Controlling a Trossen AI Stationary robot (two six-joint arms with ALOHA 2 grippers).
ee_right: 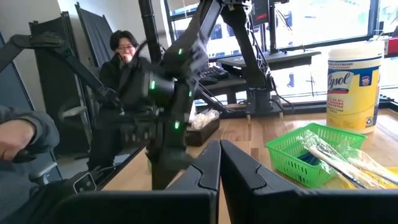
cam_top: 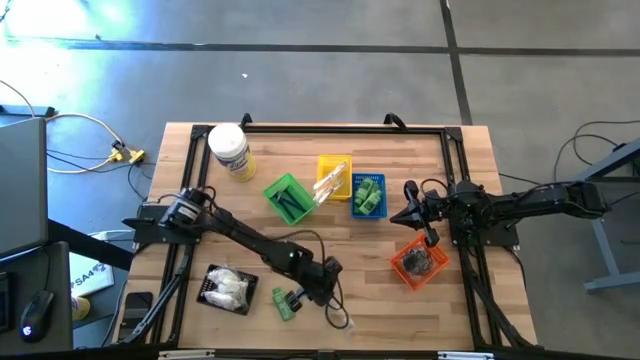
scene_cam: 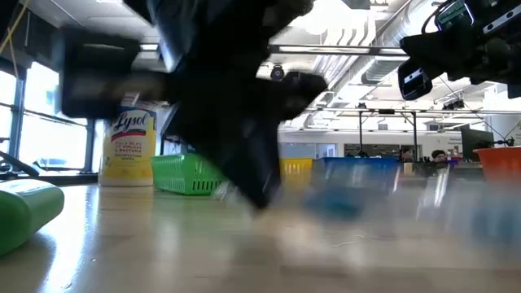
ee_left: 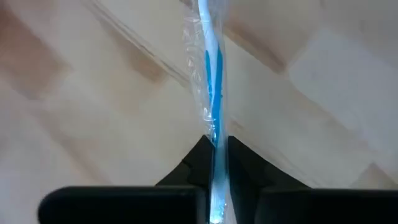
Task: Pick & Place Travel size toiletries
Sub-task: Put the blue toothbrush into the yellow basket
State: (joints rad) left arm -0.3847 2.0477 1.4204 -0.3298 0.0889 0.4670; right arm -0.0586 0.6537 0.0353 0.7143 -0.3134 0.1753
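Black tray (cam_top: 207, 290) near the tabletop's front left corner, holding white wrapped packets (cam_top: 230, 286). Just to its right, a small green bottle (cam_top: 282, 304) lies flat near the front edge; the low view shows it on its side at the near left (scene_cam: 28, 213).

Left gripper (cam_top: 330, 297) low over the front edge, about mid-width, just beside that bottle. Its wrist view shows both dark fingers (ee_left: 245, 168) clamped on a clear-wrapped blue-and-white toothbrush (ee_left: 212, 74); the wrapped handle runs out from between the fingers over bare wood. In the high view the toothbrush shows only as a thin pale sliver past the gripper, at the front edge.

Large white jar with yellow label (cam_top: 230, 152) at the back left corner. To its right, a row across the middle of the tabletop: green plastic basket (cam_top: 274, 189) with thin black pieces (cam_top: 291, 203); yellow basket (cam_top: 333, 163) with clear wrapped sticks (cam_top: 327, 187) leaning over its rim toward the green one; blue basket (cam_top: 354, 203) filled with small green tubes (cam_top: 368, 194).

Right gripper (cam_top: 410, 205) hovers just right of the blue basket, toward the right edge. In its wrist view the two fingers (ee_right: 202, 171) are pressed together with nothing between them. Orange basket (cam_top: 401, 268) sits near the right edge, toward the front, holding dark round pieces (cam_top: 422, 260).

Beyond the table, a seated person (ee_right: 121, 65) shows in the right wrist view.
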